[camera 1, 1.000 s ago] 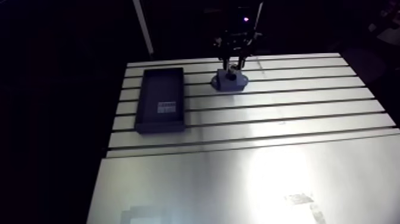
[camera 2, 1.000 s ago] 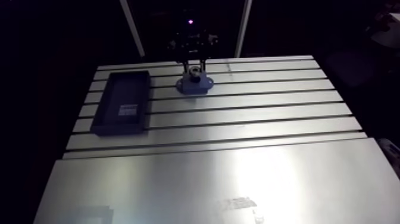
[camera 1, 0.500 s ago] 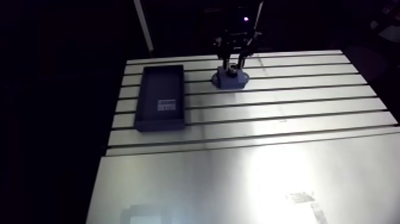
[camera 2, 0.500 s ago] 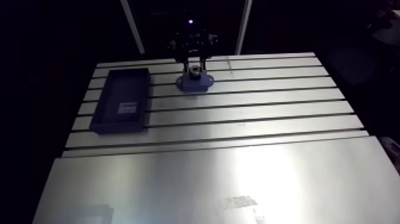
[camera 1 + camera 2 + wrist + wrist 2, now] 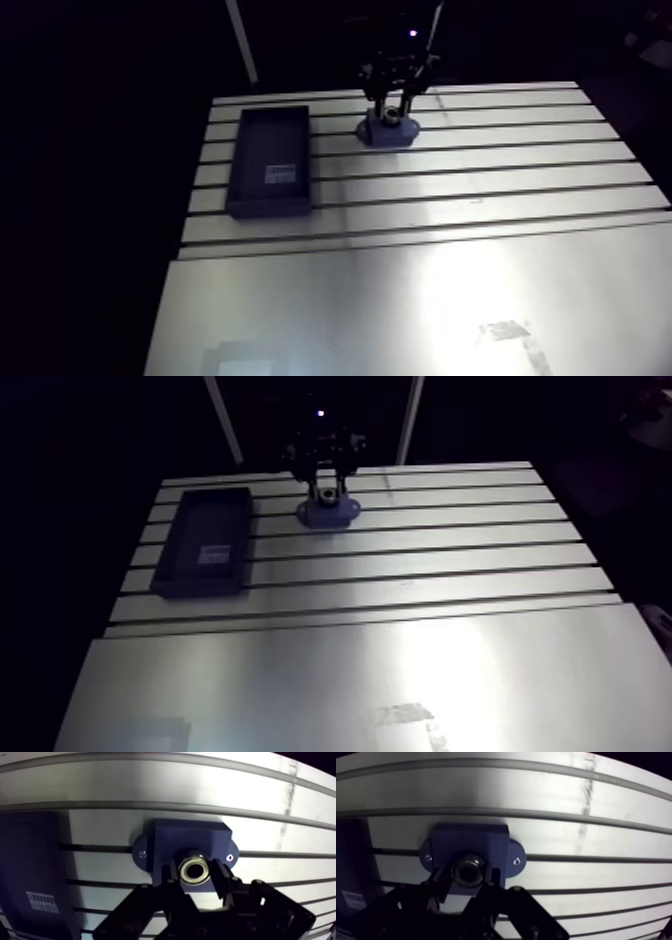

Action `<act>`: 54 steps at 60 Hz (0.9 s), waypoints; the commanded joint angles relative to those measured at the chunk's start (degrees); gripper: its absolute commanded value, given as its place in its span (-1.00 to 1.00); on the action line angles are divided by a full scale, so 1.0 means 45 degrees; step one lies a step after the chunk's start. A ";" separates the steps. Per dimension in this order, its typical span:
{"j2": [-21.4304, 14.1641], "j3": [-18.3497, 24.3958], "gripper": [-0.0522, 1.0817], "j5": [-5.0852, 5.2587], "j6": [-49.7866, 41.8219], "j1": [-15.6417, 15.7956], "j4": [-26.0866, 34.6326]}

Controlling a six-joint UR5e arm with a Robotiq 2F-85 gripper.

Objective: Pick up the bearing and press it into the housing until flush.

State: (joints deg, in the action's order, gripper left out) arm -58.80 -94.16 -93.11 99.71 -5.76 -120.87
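Pinching the bearing [image 5: 194,868], claw [image 5: 195,876] over blue housing [image 5: 190,836]; dark tray [image 5: 270,140] nearby

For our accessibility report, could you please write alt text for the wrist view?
The claw is shut on a metal ring bearing, holding it directly over the dark blue housing, which stands on the slotted aluminium table. A dark tray lies beside the housing.
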 commanded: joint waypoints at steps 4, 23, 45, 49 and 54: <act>0.0068 -0.0020 0.31 0.0015 -0.0019 0.0011 -0.0007; 0.0150 -0.0059 0.31 0.0018 0.0017 0.0030 -0.0280; 0.0150 -0.0062 0.31 0.0038 0.0020 0.0030 -0.0280; 0.0150 -0.0081 0.31 0.0038 0.0020 0.0033 -0.0280; 0.0150 -0.0081 0.31 0.0038 0.0020 0.0031 -0.0280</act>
State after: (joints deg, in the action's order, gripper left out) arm -58.14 -94.45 -92.95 99.80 -5.61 -122.13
